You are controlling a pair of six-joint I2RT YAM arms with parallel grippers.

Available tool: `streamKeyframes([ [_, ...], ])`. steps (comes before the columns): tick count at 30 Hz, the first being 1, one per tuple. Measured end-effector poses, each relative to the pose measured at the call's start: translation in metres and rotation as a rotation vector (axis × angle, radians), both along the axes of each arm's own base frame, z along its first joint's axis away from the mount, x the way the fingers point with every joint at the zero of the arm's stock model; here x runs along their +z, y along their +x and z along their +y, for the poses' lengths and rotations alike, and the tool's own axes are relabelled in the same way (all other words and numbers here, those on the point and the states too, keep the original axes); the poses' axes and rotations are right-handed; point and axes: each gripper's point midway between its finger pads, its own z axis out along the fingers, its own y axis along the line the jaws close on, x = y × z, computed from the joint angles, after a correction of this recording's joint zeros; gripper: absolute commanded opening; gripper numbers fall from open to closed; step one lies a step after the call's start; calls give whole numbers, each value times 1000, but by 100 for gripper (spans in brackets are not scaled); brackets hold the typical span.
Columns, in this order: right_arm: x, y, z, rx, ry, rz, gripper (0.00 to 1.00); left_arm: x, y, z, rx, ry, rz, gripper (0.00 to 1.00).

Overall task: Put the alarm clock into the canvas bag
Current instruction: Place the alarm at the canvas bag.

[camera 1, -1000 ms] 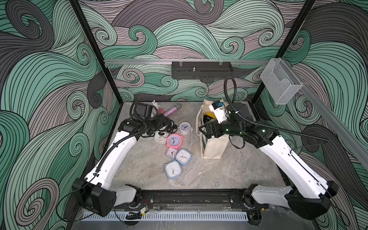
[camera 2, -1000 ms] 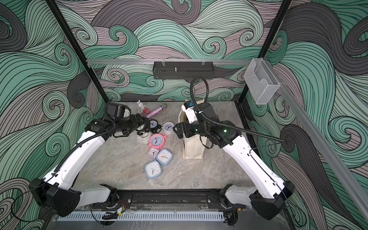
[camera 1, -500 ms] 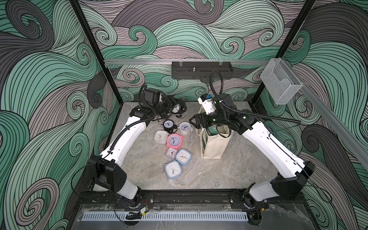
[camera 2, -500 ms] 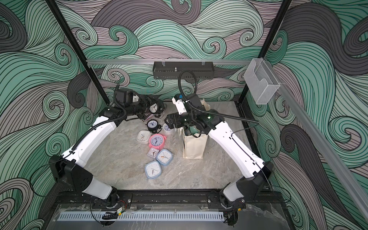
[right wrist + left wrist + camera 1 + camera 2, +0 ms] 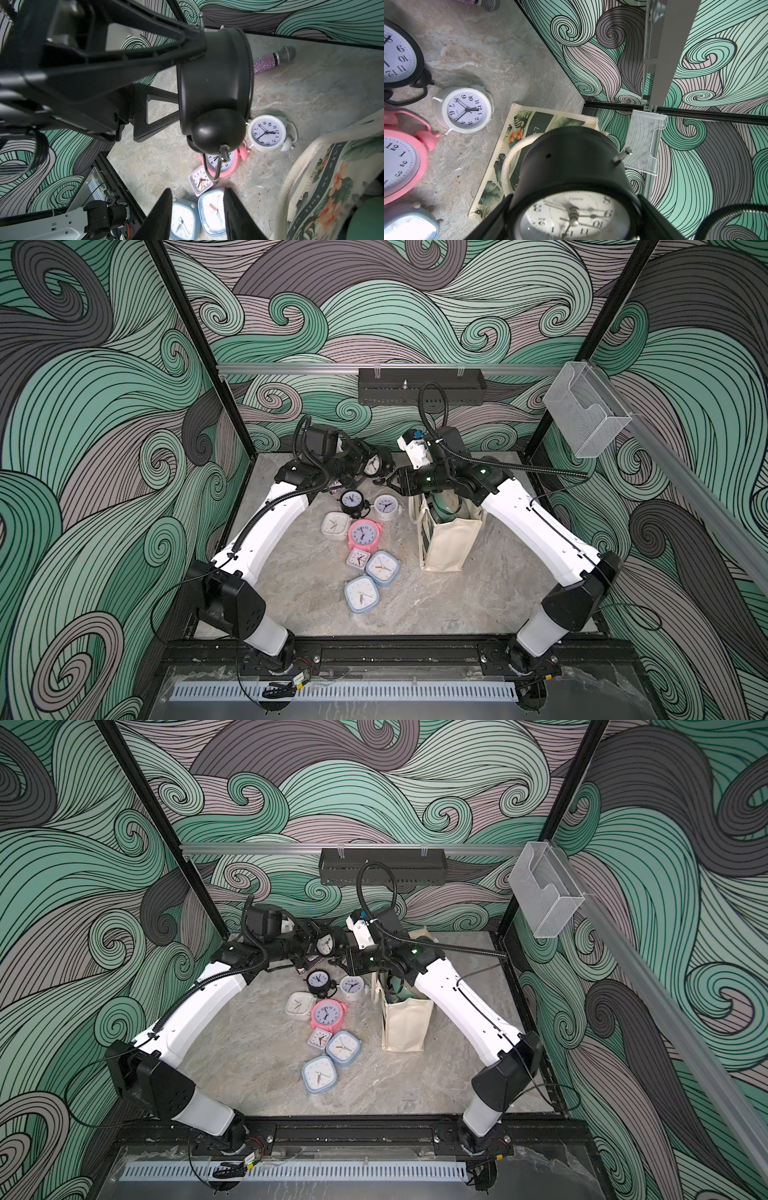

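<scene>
The left gripper [image 5: 362, 462] clamped a black alarm clock [image 5: 571, 166] aloft near the canvas bag [image 5: 449, 543]; the right gripper [image 5: 197, 193] faced it, jaws apart, empty.

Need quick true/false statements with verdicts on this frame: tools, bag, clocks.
1. The left tool holds the black alarm clock off the table. True.
2. The canvas bag lies flat on its side. False: it stands upright with its mouth open.
3. The pink clock is inside the bag. False: it lies on the table among the other clocks.
4. A glittery microphone lies on the table. True.
5. The right tool is clamped on the bag. False: its jaws stand apart with nothing between them, just short of the held clock.
</scene>
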Motion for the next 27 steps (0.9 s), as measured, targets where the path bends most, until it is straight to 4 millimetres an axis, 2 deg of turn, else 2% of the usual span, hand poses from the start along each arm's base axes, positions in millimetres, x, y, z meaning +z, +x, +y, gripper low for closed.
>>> streamKeyframes([
  [10, -5, 9, 4, -22, -7, 14, 23, 0, 0, -1, -3, -1, -1, 57],
  [22, -14, 19, 3, -54, -15, 42, 15, 1, -2, -3, -12, -3, -1, 58],
  [27, -17, 23, 4, -64, -13, 59, 8, 2, -3, -6, -19, -6, -6, 57],
])
